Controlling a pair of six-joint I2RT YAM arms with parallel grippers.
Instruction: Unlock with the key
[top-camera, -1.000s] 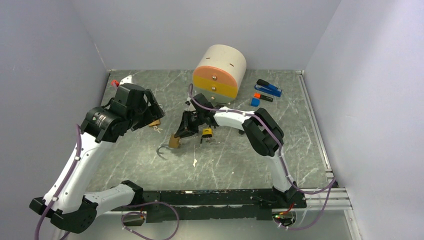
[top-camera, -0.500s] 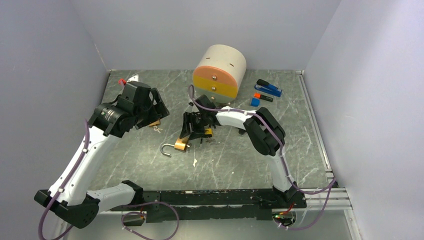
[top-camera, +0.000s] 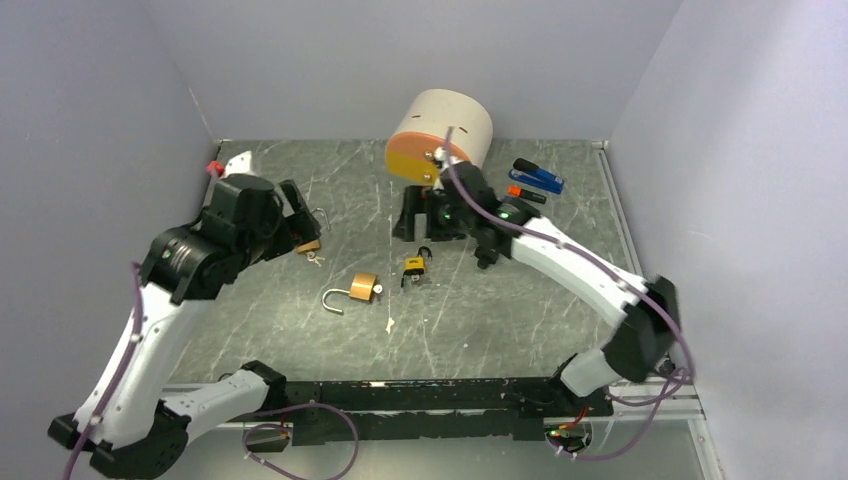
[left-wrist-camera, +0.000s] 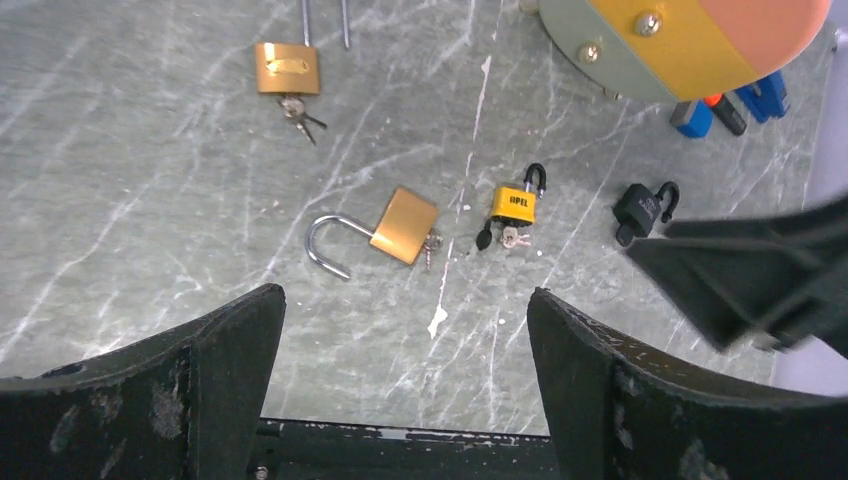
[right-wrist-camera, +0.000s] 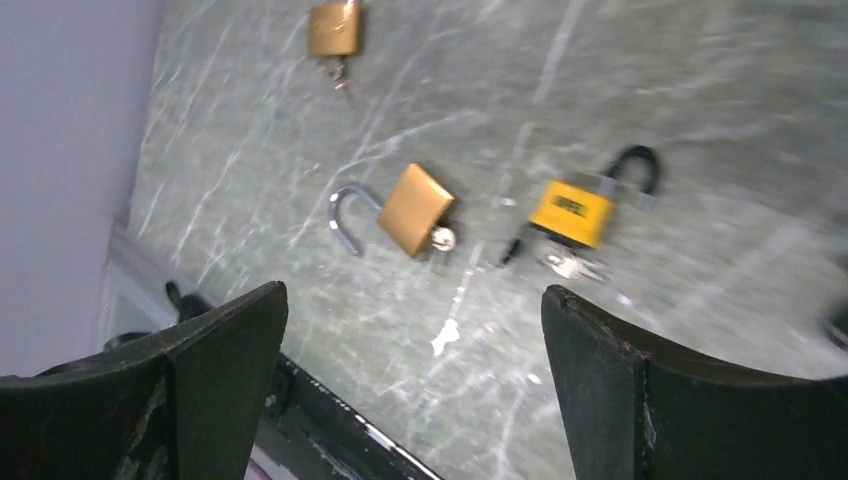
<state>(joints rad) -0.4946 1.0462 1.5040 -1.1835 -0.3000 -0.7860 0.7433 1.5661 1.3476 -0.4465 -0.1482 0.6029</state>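
Note:
A brass padlock (top-camera: 362, 288) lies flat mid-table, its steel shackle (top-camera: 332, 300) swung open and a key (top-camera: 378, 291) in its base. The left wrist view shows the padlock (left-wrist-camera: 404, 225) and key (left-wrist-camera: 432, 240) ahead of my open left gripper (left-wrist-camera: 405, 295). In the right wrist view the padlock (right-wrist-camera: 418, 210) and key (right-wrist-camera: 442, 238) lie beyond my open right gripper (right-wrist-camera: 415, 292). Neither gripper holds anything. From above, the left gripper (top-camera: 298, 225) hovers at the padlock's left. The right gripper (top-camera: 425, 215) hangs behind it, near the drawer unit.
A yellow padlock (top-camera: 413, 265) with keys lies right of the brass one. A second brass padlock (top-camera: 308, 245) sits under my left gripper, and a black padlock (left-wrist-camera: 640, 208) lies further right. A round drawer unit (top-camera: 440, 135) and a blue stapler (top-camera: 540, 178) stand at the back.
My right gripper opened, let go of the brass padlock and lifted back toward the drawer unit. The padlock now lies flat. My left gripper opened wider and drew slightly left.

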